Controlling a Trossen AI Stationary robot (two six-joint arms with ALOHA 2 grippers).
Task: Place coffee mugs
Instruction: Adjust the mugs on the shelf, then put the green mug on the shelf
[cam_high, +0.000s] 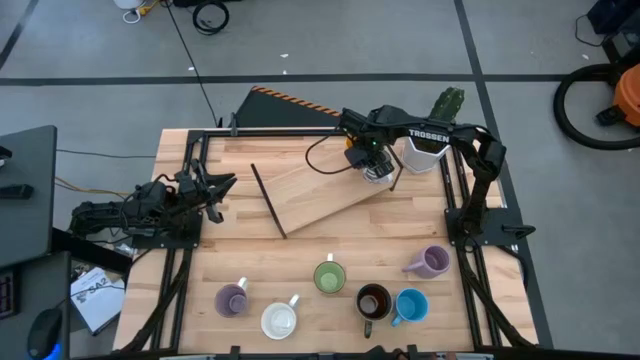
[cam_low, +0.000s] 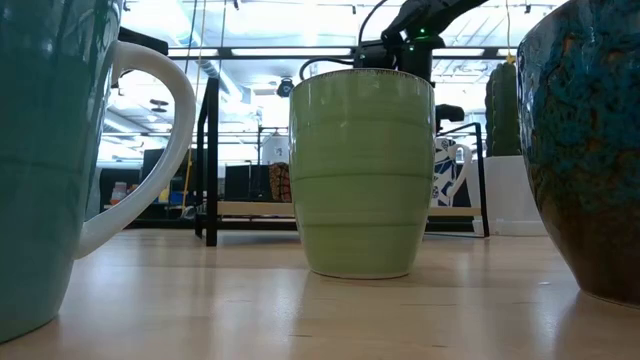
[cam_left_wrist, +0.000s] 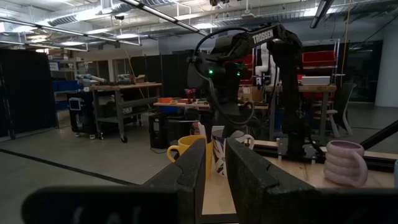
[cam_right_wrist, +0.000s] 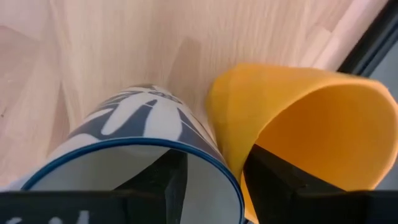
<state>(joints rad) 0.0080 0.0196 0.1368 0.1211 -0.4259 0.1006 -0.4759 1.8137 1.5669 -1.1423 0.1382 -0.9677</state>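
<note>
My right gripper (cam_right_wrist: 216, 155) reaches down over the wooden board (cam_high: 310, 190) at the table's far side, open. One finger is inside a white mug with a blue pattern (cam_right_wrist: 137, 118); the other is outside its wall, over the mouth of the orange mug (cam_right_wrist: 298, 106) standing beside it. Both mugs stand upright on the board, as the left wrist view shows (cam_left_wrist: 221, 155). Near the table's front stand purple (cam_high: 232, 300), white (cam_high: 280, 320), green (cam_high: 329, 277), dark brown (cam_high: 373, 300), blue (cam_high: 410, 305) and lilac (cam_high: 430, 262) mugs. My left gripper (cam_high: 215, 186) waits at the left edge, slightly open. My right gripper stands astride the white-and-blue mug's wall at its rim (cam_right_wrist: 227, 180), coming from above and pointing down. A strip of the mug's inside shows between the inner finger (cam_right_wrist: 165, 177) and the wall. Whether the outer finger (cam_right_wrist: 280, 174) touches either mug, I cannot tell.
A white faceted pot with a cactus (cam_high: 428, 150) stands to the right of my right gripper. Black frame rails (cam_high: 455, 190) run along the table's sides and far edge. A dark bar (cam_high: 268, 200) borders the board's left end. Bare wood lies between the board and the front mugs.
</note>
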